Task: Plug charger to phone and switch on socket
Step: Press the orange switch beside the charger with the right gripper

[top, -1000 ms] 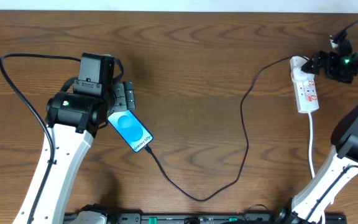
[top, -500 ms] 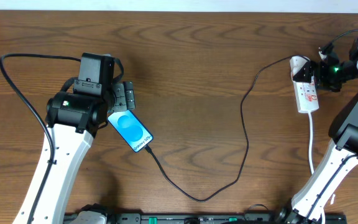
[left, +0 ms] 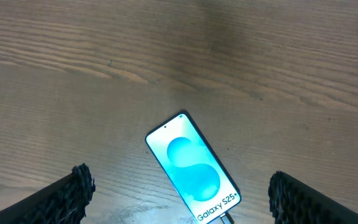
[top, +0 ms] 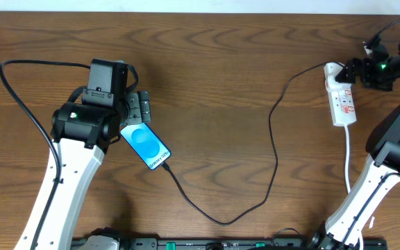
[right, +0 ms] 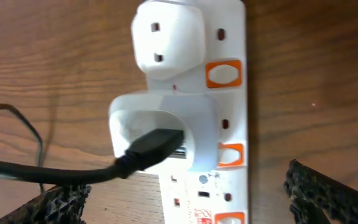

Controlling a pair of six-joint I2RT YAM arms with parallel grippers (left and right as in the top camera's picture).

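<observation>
L gripper (left: pixel 182 200) jaws were spread wide above the phone (left: pixel 193 169), which lay flat, screen lit. The charger (top: pixel 273 139) met the phone's 5 o'clock end. R gripper (right: pixel 194 199) jaws were also spread, over the socket (right: pixel 232 93), w/ a white adapter (right: pixel 166 127) plugged in between. Vs half a sec before, R gripper had backed toward 3 o'clock; L unchanged.
</observation>
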